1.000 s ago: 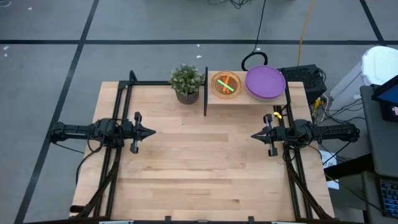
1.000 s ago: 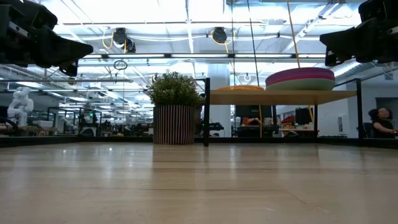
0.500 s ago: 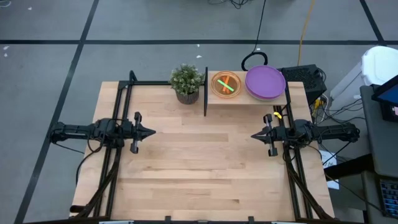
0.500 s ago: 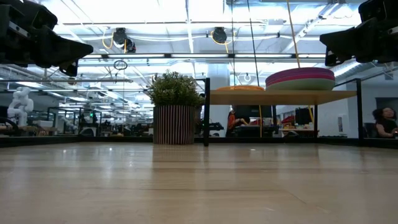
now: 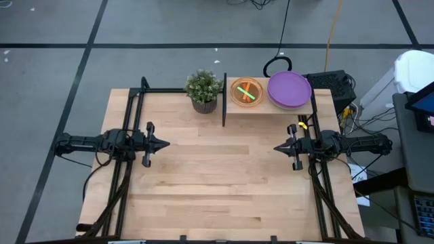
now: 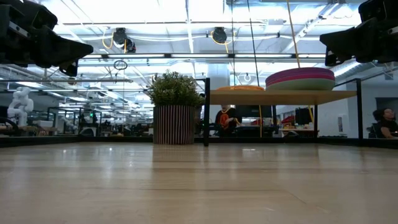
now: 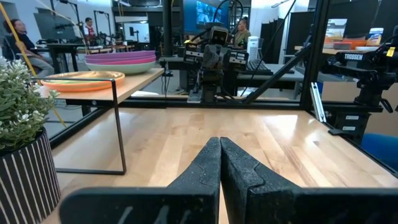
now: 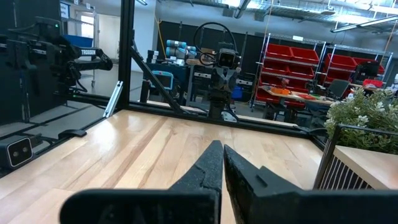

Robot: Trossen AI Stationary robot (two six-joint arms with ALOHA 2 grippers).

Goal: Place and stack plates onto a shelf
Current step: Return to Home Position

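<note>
The shelf [image 5: 266,108] stands at the table's far edge, near the right gripper [image 5: 277,147] and off to the side of its fingertips, well apart from the left gripper [image 5: 165,143], which has it diagonally across the table [image 5: 217,183]. Two piles rest on the shelf board. The larger plates [image 5: 289,89] are the pile closer to the right gripper's arm, purple on top, with magenta and a teal one at the bottom showing in the low view [image 6: 300,79]. The smaller plates [image 5: 247,92] lie just beside them on the end toward the left gripper, orange with a lime-green streak across the top. A potted plant [image 5: 203,88] stands on the table just outside the shelf's black upright edge, on the left gripper's side. Both grippers hang above the bare wood, pointing at each other across the middle and well apart. Each wrist view shows its own dark fingers pressed together with nothing between them, left [image 7: 220,146] and right [image 8: 217,149], and the opposite arm facing it from across the table.
</note>
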